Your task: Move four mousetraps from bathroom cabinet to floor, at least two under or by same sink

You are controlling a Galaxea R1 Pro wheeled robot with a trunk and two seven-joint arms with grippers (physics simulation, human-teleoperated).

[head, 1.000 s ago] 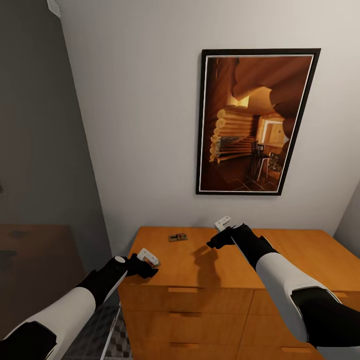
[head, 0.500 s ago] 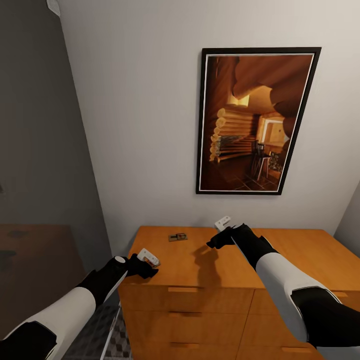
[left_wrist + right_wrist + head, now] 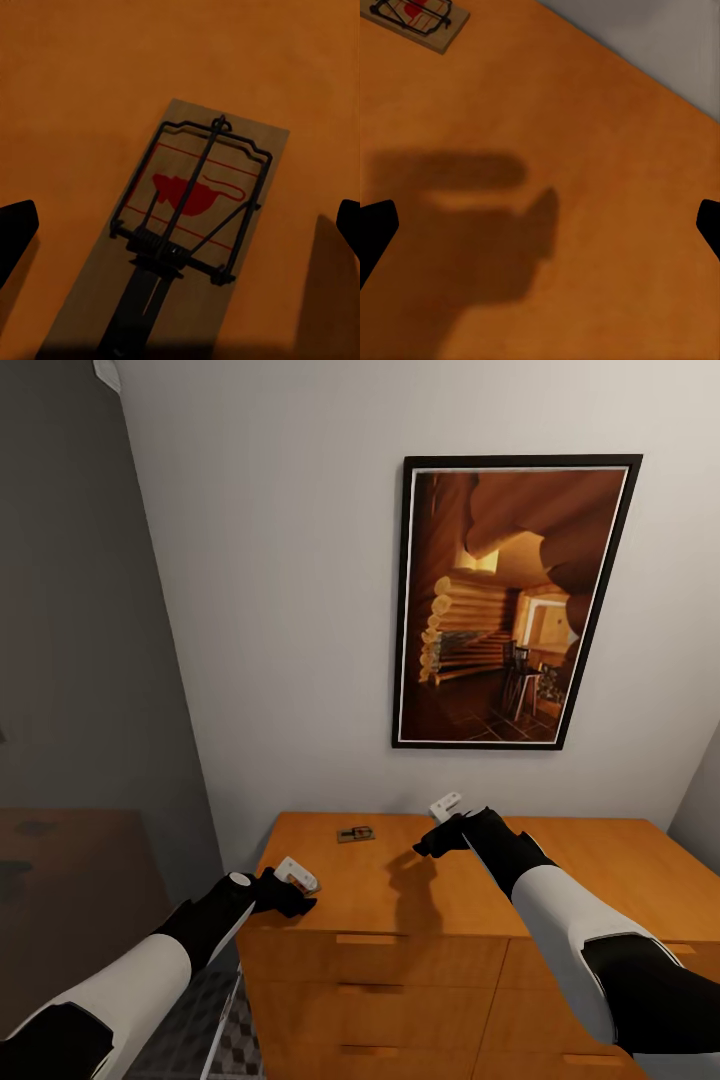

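The orange-brown cabinet (image 3: 560, 860) stands against the wall in the head view. One mousetrap (image 3: 355, 834) lies near the back of its top, and the right wrist view catches it (image 3: 416, 19) off to one side. Another mousetrap (image 3: 187, 225), a tan board with dark wire and a red mark, lies flat on the cabinet top (image 3: 75, 75) straight below my left gripper (image 3: 180, 225), which is open with a fingertip on each side of it. That left gripper (image 3: 298, 900) sits at the top's front left corner. My right gripper (image 3: 428, 848) hovers open above bare wood (image 3: 585, 150) and holds nothing.
A framed picture (image 3: 510, 600) hangs on the wall above the cabinet. The dark glass shower enclosure (image 3: 90, 760) stands to the left. A strip of patterned bathroom floor (image 3: 235, 1050) runs beside the cabinet's left side. Drawer fronts with slim handles (image 3: 365, 940) face me.
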